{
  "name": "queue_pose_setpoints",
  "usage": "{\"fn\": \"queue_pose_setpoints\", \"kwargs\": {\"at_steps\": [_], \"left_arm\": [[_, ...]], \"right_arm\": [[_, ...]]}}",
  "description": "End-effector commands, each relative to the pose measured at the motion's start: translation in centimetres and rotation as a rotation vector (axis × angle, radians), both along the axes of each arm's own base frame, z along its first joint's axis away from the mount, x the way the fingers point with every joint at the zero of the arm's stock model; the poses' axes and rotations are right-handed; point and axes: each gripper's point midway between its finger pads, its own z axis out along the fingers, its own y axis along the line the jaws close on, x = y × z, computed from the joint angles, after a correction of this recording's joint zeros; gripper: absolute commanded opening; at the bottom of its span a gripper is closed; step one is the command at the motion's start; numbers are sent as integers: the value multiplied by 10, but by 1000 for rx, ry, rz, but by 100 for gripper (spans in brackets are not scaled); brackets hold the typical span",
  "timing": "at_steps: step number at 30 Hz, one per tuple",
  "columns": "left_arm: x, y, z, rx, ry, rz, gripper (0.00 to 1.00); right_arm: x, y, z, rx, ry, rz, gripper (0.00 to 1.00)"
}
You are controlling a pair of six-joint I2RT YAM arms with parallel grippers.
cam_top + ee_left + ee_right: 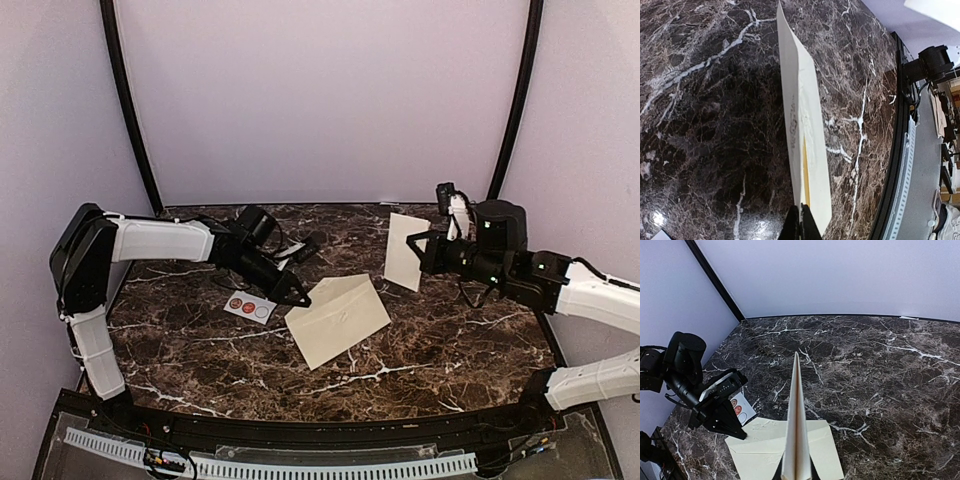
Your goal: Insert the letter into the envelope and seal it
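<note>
The cream envelope (338, 318) is held up off the dark marble table (440, 340), turned at an angle. My left gripper (297, 298) is shut on its far-left corner; in the left wrist view the fingertips (801, 222) pinch the envelope (807, 125) edge, where a yellow inner gap shows. My right gripper (418, 250) is shut on the letter (405, 250), holding it upright in the air to the right of and beyond the envelope. In the right wrist view the letter (796, 415) shows edge-on, folded, above the envelope (755, 455), with the left gripper (737, 432) at the envelope's corner.
A small white card with three round seals (248, 306) lies just left of the envelope, under my left arm; it also shows in the right wrist view (740, 409). A black rail (300, 432) runs along the table's near edge.
</note>
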Motion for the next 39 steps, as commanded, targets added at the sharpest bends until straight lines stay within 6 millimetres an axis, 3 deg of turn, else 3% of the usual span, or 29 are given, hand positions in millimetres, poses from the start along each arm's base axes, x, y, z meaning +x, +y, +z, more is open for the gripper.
{"fn": "queue_pose_setpoints", "kwargs": {"at_steps": [1, 6, 10, 15, 17, 20, 25, 30, 33, 39], "left_arm": [[-14, 4, 2, 74, -88, -92, 0], [-15, -9, -5, 140, -170, -155, 2], [8, -6, -7, 209, -275, -66, 13], [36, -2, 31, 148, -369, 177, 50], [38, 4, 45, 106, -335, 286, 58], [22, 11, 54, 25, -178, 418, 61], [-14, 23, 46, -112, 97, 577, 61], [-53, 32, 19, -180, 295, 642, 61], [-67, 34, -2, -159, 348, 643, 61], [-71, 26, -17, -160, 381, 622, 62]], "right_arm": [[0, -10, 10, -1, -7, -32, 0], [-2, -11, -2, -13, 29, -37, 0], [0, -16, -12, -36, 65, -70, 0], [4, -23, -33, -66, 125, -111, 0], [6, -26, -44, -72, 160, -115, 0], [9, -33, -58, -77, 211, -126, 0], [10, -45, -78, -84, 285, -130, 0], [3, -48, -95, -87, 354, -110, 0], [-1, -48, -106, -99, 389, -106, 0], [-12, -46, -129, -114, 467, -76, 0]]}}
